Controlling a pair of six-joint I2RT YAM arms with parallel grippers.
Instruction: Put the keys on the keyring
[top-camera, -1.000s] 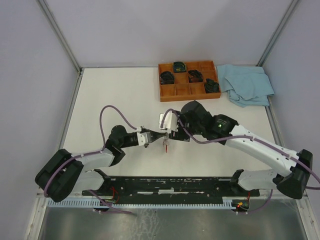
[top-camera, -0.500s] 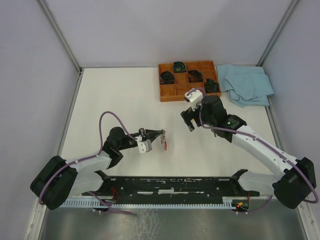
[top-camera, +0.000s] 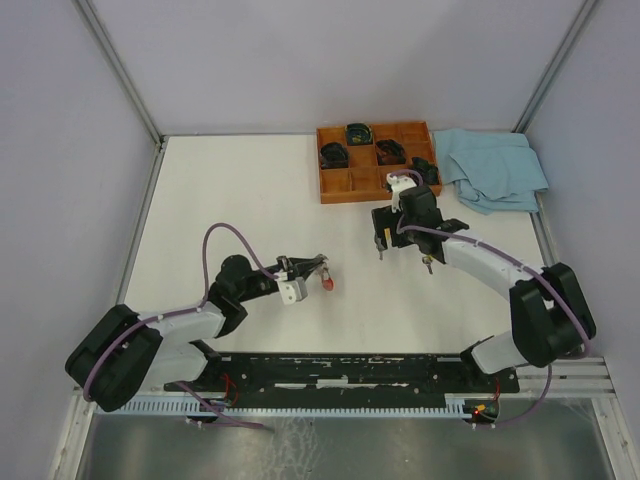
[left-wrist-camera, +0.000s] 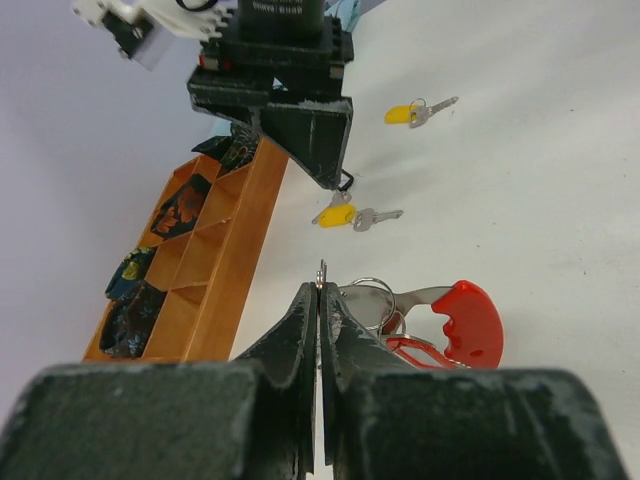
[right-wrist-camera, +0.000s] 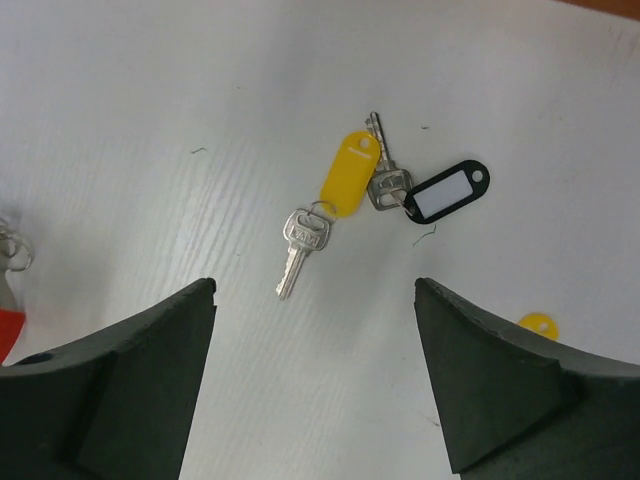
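White tabletop, pale grey walls around. Wooden tray, blue cloth upper right. Left gripper pinched on keyring; right gripper spread wide over keys.

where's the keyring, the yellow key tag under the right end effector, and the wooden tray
keyring (left-wrist-camera: 468, 318), left wrist view, on its curved red band
yellow key tag (right-wrist-camera: 350, 175), right wrist view, middle of the plastic tag
wooden tray (top-camera: 345, 197), top external view, on its near wall
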